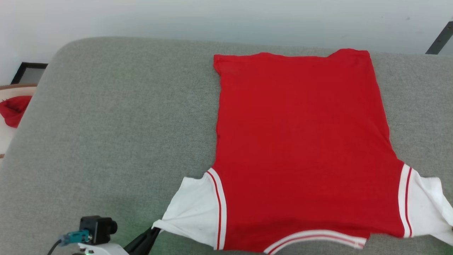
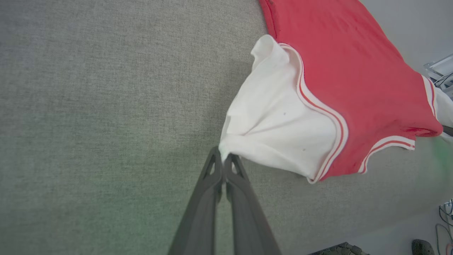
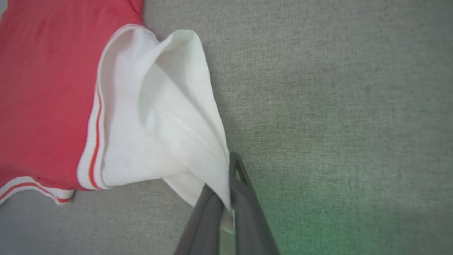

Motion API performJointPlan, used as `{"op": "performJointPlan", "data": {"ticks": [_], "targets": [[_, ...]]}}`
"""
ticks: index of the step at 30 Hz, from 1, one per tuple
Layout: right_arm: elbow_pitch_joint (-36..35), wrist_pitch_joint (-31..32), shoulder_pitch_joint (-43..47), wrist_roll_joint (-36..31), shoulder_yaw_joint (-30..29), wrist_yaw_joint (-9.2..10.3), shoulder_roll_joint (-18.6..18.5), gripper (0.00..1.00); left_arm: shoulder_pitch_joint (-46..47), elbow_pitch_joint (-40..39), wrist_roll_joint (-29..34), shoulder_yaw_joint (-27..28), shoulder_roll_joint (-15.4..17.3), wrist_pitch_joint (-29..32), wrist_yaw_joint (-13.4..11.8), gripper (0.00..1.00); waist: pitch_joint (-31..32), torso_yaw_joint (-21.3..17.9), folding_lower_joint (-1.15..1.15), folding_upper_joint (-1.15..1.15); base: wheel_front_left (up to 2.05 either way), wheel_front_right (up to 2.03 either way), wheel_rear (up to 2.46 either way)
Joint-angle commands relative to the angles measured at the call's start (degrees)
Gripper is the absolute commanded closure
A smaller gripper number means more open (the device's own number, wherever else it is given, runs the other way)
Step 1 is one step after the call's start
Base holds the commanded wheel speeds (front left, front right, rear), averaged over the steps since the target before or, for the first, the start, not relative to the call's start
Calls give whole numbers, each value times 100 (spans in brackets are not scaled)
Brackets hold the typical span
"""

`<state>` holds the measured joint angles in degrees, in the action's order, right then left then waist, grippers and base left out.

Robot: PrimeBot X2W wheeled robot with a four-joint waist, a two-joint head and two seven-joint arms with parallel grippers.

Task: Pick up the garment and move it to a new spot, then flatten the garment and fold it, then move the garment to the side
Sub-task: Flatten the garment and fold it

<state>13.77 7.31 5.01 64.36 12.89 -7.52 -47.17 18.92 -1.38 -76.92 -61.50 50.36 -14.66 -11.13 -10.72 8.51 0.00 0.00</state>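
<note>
Red jersey shirt with white short sleeves (image 1: 304, 141) lying spread, plain back up, on grey fabric-covered desk (image 1: 116, 117), toward right side. Left end effector (image 2: 223, 161) pinching tip of white sleeve on its side (image 2: 276, 120). Right end effector (image 3: 226, 177) pinching tip of other sleeve (image 3: 159, 134). Sleeves being drawn outward, probably for flattening shoulders before folding.
</note>
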Motion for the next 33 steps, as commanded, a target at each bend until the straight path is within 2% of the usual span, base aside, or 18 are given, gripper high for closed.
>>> {"op": "performJointPlan", "data": {"ticks": [1, 11, 12, 13, 14, 15, 16, 21, 25, 29, 33], "targets": [[-32, 47, 146, -49, -137, 5, 4, 100, -83, -38, -28, 61, 58, -28, -66, 100, -5, 1, 0, 0, 0, 0, 0], [-351, 649, 516, -447, -905, 6, 401, 100, -231, -220, 91, 246, 69, -43, -188, 100, -87, -21, 0, 0, 0, 0, 0], [-401, 706, 512, -511, -983, 6, 452, 89, -222, -213, 105, 260, 56, -44, -191, 100, -100, -24, 0, 0, 0, 0, 0], [-434, 769, 514, -590, -1060, 6, 494, 67, -211, -205, 124, 277, 34, -45, -194, 100, -111, -28, 0, 0, 0, 0, 0], [-482, 838, 518, -669, -1130, 6, 554, 53, -204, -200, 143, 293, 6, -47, -192, 100, -121, -30, 0, 0, 0, 0, 0], [-540, 909, 518, -741, -1207, 6, 620, 9, -200, -194, 158, 305, -21, -48, -192, 100, -133, -32, 0, 0, 0, 0, 0], [-592, 982, 521, -793, -1280, 6, 677, 0, -196, -184, 181, 315, -53, -48, -188, 100, -145, -33, 0, 0, 0, 0, 0], [-924, 1357, 548, -1130, -1589, 6, 888, 0, -198, -131, 248, 366, -173, -52, -146, 100, -188, -34, 0, 0, 0, 0, 0], [-1513, 1674, 469, -1476, -1965, 5, 1136, 0, -187, -90, 337, 433, -292, -50, -116, 100, -276, -28, 0, 0, 0, 0, 0], [-2155, 1993, 126, -1860, -2220, 5, 1378, 0, -155, -59, 453, 554, -429, -51, -66, 100, -403, -15, 0, 0, 0, 0, 0], [-2520, 2362, -572, -2167, -2193, 5, 1566, 0, -59, -20, 599, 634, -591, -44, 17, 100, -569, 47, 0, 0, 0, 0, 0]]}}
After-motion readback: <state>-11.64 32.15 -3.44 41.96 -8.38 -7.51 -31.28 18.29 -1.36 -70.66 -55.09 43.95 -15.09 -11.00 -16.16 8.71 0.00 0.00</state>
